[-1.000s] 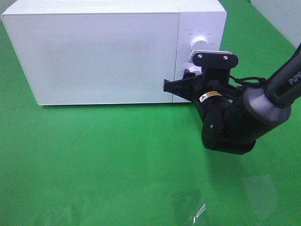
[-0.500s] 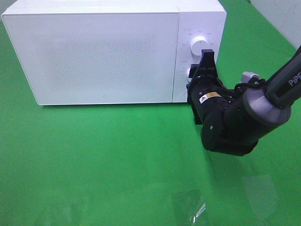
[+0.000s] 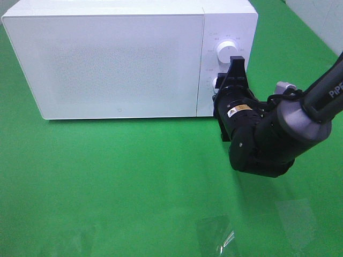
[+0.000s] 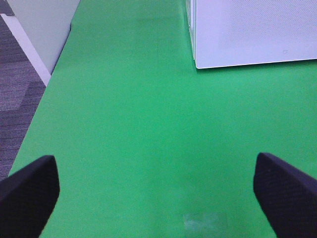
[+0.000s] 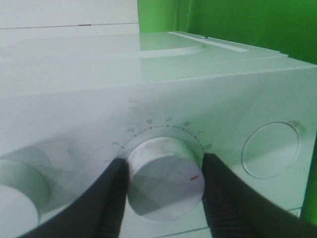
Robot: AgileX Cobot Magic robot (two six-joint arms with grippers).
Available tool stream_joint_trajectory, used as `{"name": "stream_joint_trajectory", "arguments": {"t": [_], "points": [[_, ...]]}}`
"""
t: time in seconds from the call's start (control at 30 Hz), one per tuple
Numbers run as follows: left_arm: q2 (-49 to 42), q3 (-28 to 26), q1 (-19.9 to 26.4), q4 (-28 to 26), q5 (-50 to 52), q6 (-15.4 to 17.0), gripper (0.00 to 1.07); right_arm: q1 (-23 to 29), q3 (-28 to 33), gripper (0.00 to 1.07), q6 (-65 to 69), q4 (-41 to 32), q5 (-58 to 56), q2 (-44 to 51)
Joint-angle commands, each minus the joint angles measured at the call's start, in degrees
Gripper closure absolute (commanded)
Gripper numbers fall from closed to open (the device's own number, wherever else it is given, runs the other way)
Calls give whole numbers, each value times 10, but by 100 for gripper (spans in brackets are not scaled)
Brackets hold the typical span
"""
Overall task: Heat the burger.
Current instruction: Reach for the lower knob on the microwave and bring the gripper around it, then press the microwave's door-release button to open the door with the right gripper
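Note:
The burger is out of view; the white microwave (image 3: pixel 118 59) stands with its door shut. My right gripper (image 3: pixel 221 83) is at the control panel, shut on the lower knob (image 3: pixel 216 82). In the right wrist view its two black fingers (image 5: pixel 111 198) press on either side of that round knob (image 5: pixel 166 173), which bears a small red mark. The upper knob (image 3: pixel 225 50) is free. My left gripper (image 4: pixel 158 198) hangs open over bare green mat, nothing between its fingers, short of the microwave's corner (image 4: pixel 198 62). It does not show in the high view.
The green mat (image 3: pixel 118 176) spreads in front of the microwave. A round recess (image 5: pixel 270 148) sits beside the gripped knob on the panel. The mat's edge and grey floor (image 4: pixel 20 84) lie beside my left gripper.
Early in the last second my right wrist rolled about a quarter turn at the lower knob, its camera bracket swinging from above to the side. It has held still since.

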State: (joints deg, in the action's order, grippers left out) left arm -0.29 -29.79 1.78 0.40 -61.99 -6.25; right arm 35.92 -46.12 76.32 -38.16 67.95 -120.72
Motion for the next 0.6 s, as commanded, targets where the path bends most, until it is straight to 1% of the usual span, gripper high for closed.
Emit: {"name": "stream_joint_trajectory", "arguments": {"t": [0.03, 0.07, 0.1, 0.13, 0.17, 0.2, 0.23, 0.27, 0.3, 0.33, 0.37, 0.47, 0.57, 0.6], "points": [[-10, 1, -1, -4, 7, -1, 7, -13, -17, 85, -15, 2, 75, 1], [-10, 1, -1, -4, 7, -1, 7, -13, -17, 75, -19, 0, 75, 1], [-10, 1, -1, -4, 7, -1, 7, -13, -17, 75, -19, 0, 75, 1], [-10, 1, -1, -4, 7, -1, 7, -13, -17, 71, -26, -1, 74, 1], [-10, 1, -1, -4, 7, -1, 7, -13, -17, 62, -30, -2, 75, 1], [-10, 1, -1, -4, 7, -1, 7, -13, -17, 62, -30, -2, 75, 1], [-10, 1, -1, -4, 7, -1, 7, -13, -17, 52, -40, -3, 75, 1], [-10, 1, -1, -4, 7, -1, 7, -13, -17, 52, -40, -3, 75, 1], [-10, 1, -1, -4, 7, -1, 7, -13, -17, 44, -49, -1, 73, 1], [-10, 1, -1, -4, 7, -1, 7, -13, -17, 44, -49, -1, 73, 1], [-10, 1, -1, -4, 7, -1, 7, -11, -17, 38, -64, 4, 65, 1], [-10, 1, -1, -4, 7, -1, 7, -11, -10, 33, -78, 8, 58, 7], [-10, 1, -1, -4, 7, -1, 7, -11, -1, 32, -89, 12, 59, 14], [-10, 1, -1, -4, 7, -1, 7, -11, 13, 32, -105, 17, 59, 28]]}}
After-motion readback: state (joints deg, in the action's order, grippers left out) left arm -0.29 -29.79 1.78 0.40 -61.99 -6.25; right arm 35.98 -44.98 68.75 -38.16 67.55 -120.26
